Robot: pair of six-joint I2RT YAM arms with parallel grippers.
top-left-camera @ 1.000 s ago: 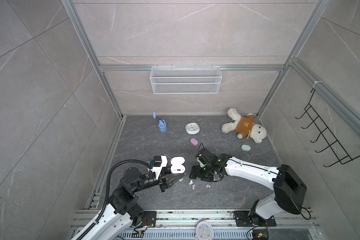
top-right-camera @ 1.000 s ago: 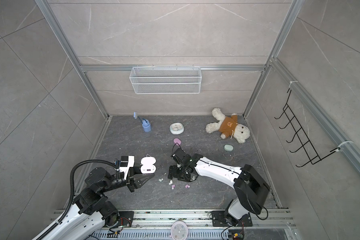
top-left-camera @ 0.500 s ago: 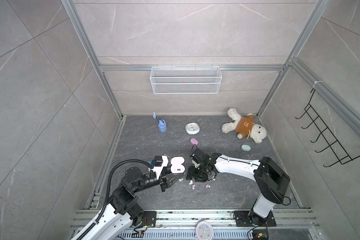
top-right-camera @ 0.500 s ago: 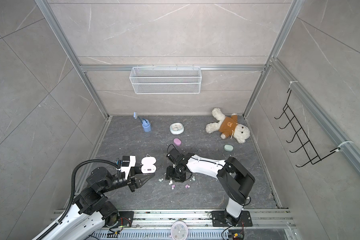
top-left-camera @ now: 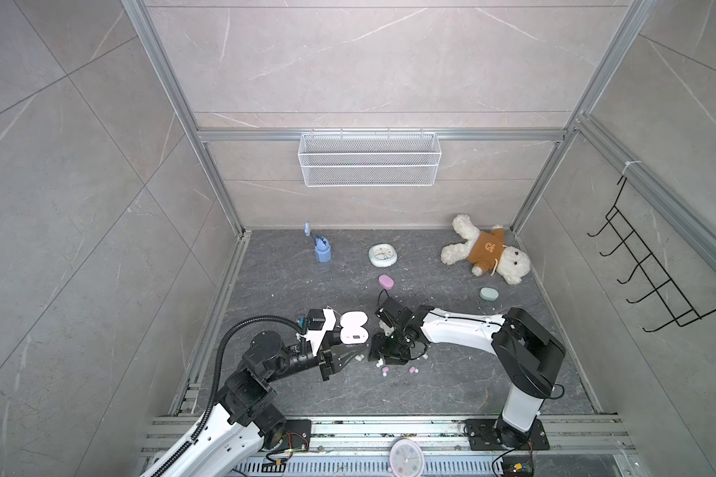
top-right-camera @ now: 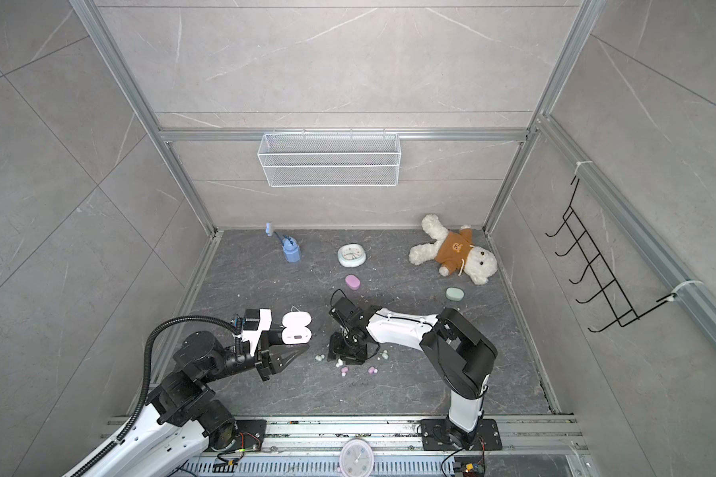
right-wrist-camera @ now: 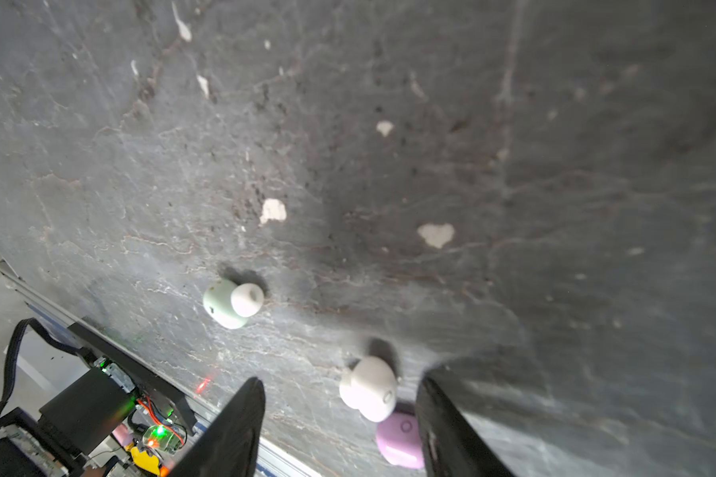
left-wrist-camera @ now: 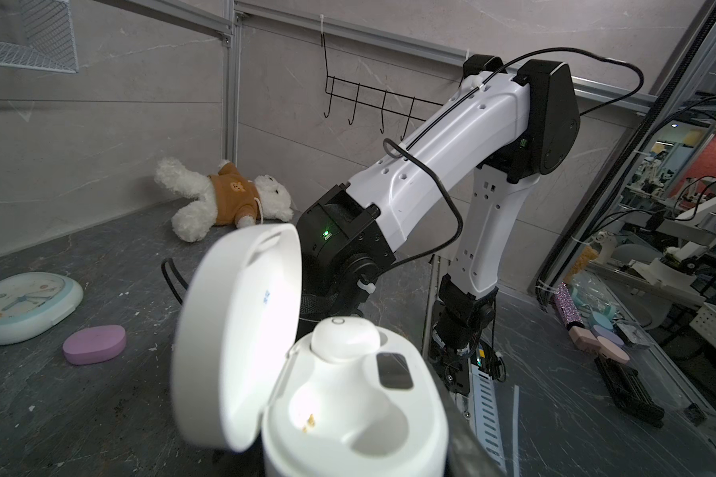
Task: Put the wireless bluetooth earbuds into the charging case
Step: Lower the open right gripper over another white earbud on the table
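Left pincer (top-left-camera: 347, 350) is clamped on the white glossy plastic charging case (left-wrist-camera: 348, 396). The lid (left-wrist-camera: 240, 330) is flipped open and the case looks carried clear of the dark grey stone-look bench (top-left-camera: 451, 388). One white plastic earbud (left-wrist-camera: 344, 339) is seated in the case. The empty socket (left-wrist-camera: 340, 417) beside it shows gold contacts.

Right pincer (right-wrist-camera: 342, 382) is nose-down on the bench just beside the case, jaws apart. They straddle a loose white bean-shaped earbud (right-wrist-camera: 368, 388), with a gap on each side and no contact that I can see. A pink earbud (right-wrist-camera: 399, 442) lies right against that white one, close to one finger (right-wrist-camera: 443, 429). A mint green earbud (right-wrist-camera: 229, 303) sits outside the jaws, apart from both. In a top view I count about five loose buds on the bench near the case, but they're tiny, so it's a rough count.

Step, my read: the grasp of the second white bud, the match for this case. No pinch yet.

Next move needs:
- Close on the white bud only. The pink one is near enough to get caught or flicked.
- Go gently. The bud is small, rounded and slick, and will likely squirt out if pinched off-centre.
- Lift, carry it to the case, and turn it so it drops into the empty socket.
- The left arm keeps the case mouth up and steady.
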